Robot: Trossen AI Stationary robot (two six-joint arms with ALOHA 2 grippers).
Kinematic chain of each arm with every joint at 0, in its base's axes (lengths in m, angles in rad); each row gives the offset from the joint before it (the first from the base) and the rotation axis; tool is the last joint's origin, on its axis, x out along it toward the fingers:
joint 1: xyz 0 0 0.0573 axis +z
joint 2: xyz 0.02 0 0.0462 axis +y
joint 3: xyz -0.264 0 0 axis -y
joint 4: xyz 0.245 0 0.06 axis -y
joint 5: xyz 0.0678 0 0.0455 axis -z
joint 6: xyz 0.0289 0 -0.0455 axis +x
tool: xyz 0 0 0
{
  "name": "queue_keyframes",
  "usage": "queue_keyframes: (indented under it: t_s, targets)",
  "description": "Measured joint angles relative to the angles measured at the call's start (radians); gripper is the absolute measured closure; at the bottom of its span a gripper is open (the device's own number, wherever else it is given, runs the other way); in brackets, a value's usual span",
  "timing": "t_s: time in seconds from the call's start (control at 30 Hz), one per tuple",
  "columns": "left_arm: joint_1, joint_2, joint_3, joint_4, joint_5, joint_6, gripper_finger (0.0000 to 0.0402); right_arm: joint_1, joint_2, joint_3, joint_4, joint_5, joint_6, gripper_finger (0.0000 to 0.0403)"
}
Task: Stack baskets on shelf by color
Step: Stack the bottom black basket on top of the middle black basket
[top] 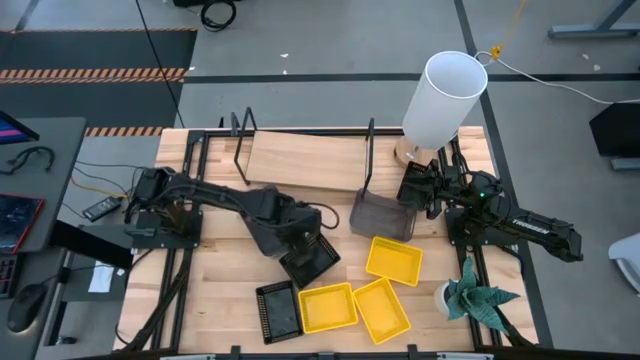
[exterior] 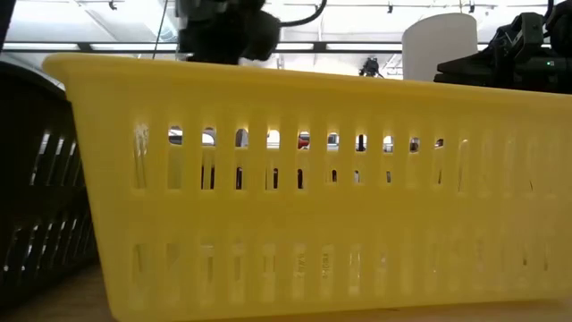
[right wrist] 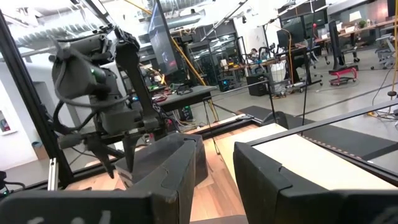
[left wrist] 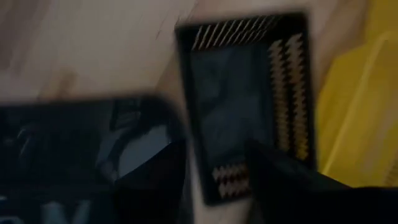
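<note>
Baskets: three yellow baskets are lying open side up on the front half of the table, one (top: 394, 260) toward the right and two side by side nearer the front edge (top: 327, 306) (top: 381, 309). A black slatted basket (top: 278, 310) is lying flat just left of that pair. A second black basket (top: 310, 258) is sitting tilted under the left gripper (top: 303, 250); the left wrist view is too blurred to tell how far the fingers are parted or whether they are gripping it. A smoky grey basket (top: 381, 214) is resting at the shelf's right wire frame.

Shelf (top: 300, 158): the light-wood board is lying across the back of the table, bare on top, with black wire frames standing at both ends.

Right gripper (top: 418, 186): it is waiting near the back right corner beside the grey basket, fingers parted, holding nothing.

Other items: a white cylinder (top: 444, 98) is standing at the back right; a small potted plant (top: 474, 298) is sitting at the front right.
</note>
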Motion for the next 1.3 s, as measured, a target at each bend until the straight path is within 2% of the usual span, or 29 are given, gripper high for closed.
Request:
queue_keyframes:
  t_s: [0.13,0.37,0.57,0.77,0.93,1.03,1.17,1.3]
  targets:
    - [0.015,0.000,0.000,0.181,-0.001,0.126,0.0230,0.000,0.000,0.000,0.000,0.000,0.000,0.0288]
    - [0.020,0.000,0.001,0.450,-0.013,0.460,0.0230,0.000,0.000,0.000,0.000,0.000,0.000,0.0288]
    - [0.021,0.000,0.001,0.553,-0.032,0.444,0.0230,0.000,0.000,0.000,0.000,0.000,0.000,0.0288]
    - [0.023,0.000,0.001,0.667,-0.072,0.532,0.0230,0.000,0.000,0.000,0.000,0.000,0.000,0.0288]
    - [0.012,0.001,0.001,0.672,-0.122,0.564,0.0230,0.000,0.000,0.000,0.000,0.000,0.000,0.0288]
    - [0.028,0.002,0.001,0.668,-0.152,0.483,0.0233,0.000,0.000,0.000,0.000,0.000,0.000,0.0288]
    - [0.059,0.002,0.001,0.606,-0.039,0.380,0.0251,0.000,0.000,0.000,0.000,0.000,0.000,0.0288]
    - [0.026,-0.003,0.001,0.479,0.077,0.386,0.0274,0.000,0.000,0.000,0.000,0.000,0.000,0.0288]
